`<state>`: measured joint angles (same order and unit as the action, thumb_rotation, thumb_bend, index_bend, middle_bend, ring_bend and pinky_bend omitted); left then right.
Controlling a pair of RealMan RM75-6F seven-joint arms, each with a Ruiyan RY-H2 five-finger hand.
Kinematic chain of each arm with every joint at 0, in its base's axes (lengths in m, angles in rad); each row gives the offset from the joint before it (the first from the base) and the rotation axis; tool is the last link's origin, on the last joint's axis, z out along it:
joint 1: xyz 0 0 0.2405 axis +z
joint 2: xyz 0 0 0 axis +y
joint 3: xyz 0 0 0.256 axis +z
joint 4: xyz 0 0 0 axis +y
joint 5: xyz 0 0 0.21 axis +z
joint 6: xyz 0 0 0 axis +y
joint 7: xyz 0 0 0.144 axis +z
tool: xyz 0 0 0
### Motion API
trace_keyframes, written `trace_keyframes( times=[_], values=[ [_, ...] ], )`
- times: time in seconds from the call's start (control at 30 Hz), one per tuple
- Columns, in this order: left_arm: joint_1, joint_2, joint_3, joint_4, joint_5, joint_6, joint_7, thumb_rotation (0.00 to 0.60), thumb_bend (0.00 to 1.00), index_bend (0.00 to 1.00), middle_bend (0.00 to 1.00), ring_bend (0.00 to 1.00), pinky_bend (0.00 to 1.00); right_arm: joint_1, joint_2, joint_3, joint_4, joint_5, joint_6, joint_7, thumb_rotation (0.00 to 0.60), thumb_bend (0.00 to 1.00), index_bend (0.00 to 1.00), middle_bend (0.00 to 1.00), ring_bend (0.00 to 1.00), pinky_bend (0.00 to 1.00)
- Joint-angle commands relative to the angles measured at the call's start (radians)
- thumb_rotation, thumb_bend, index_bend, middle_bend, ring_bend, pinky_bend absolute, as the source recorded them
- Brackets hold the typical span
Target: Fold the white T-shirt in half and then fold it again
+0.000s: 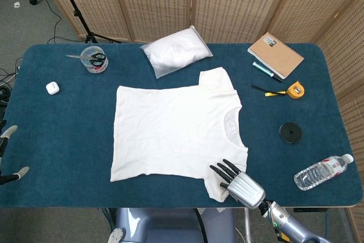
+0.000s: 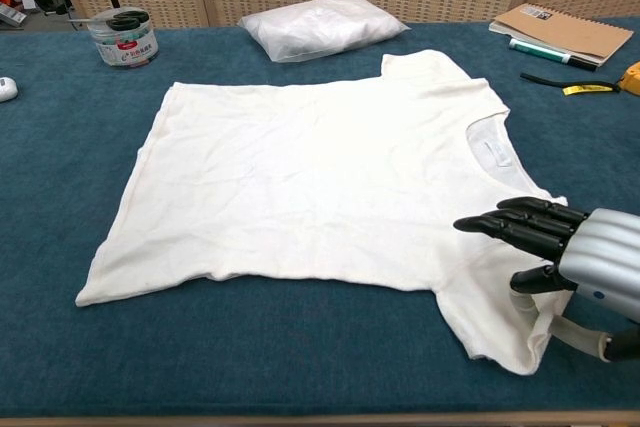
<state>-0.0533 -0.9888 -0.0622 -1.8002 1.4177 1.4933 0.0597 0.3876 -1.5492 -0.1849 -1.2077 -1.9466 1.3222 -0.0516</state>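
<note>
The white T-shirt (image 1: 170, 129) (image 2: 320, 167) lies spread flat on the blue table (image 1: 62, 135), collar toward the right. My right hand (image 1: 242, 186) (image 2: 590, 257) is at the near sleeve (image 2: 490, 317) by the table's front edge. Its fingers (image 2: 510, 225) stretch out over the cloth while the thumb sits under the sleeve's hem. That hem is bunched and raised around the thumb, so the hand pinches the sleeve. My left hand shows only at the left edge of the head view.
A plastic bag of white stuff (image 1: 175, 52) lies behind the shirt. At the right are a notebook (image 1: 276, 54), a pen (image 1: 267, 71), a tape measure (image 1: 294, 90), a black disc (image 1: 290, 132) and a water bottle (image 1: 323, 171). At the left are a scissors tub (image 1: 94, 59) and a small white case (image 1: 52, 87).
</note>
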Motion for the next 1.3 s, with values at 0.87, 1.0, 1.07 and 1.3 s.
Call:
trace_keyframes(
  times=[0.87,1.0,1.07,1.3],
  values=[
    [-0.19,-0.343,0.118,0.304,0.314,-0.238,-0.093,0.6,0.08,0.47,0.0,0.0,0.0,-0.019,0.024,0.017,-0.012,0.058,0.066,0.086,0.6,0.59,0.66,0.02,0.0,0.0],
    [-0.205,-0.393,0.114,0.331,0.299,-0.251,-0.103,0.6,0.09,0.55,0.0,0.0,0.0,-0.014,0.029,0.014,-0.012,0.058,0.061,0.096,0.6,0.59,0.66,0.02,0.0,0.0],
    [-0.21,-0.414,0.112,0.351,0.293,-0.255,-0.103,0.6,0.08,0.57,0.0,0.0,0.0,-0.013,0.029,0.013,-0.012,0.058,0.06,0.096,0.6,0.59,0.66,0.02,0.0,0.0],
    [-0.234,-0.453,0.119,0.378,0.265,-0.296,-0.09,0.6,0.09,0.59,0.0,0.0,0.0,-0.013,0.029,0.015,-0.011,0.067,0.055,0.099,0.6,0.59,0.66,0.02,0.0,0.0]
  ],
)
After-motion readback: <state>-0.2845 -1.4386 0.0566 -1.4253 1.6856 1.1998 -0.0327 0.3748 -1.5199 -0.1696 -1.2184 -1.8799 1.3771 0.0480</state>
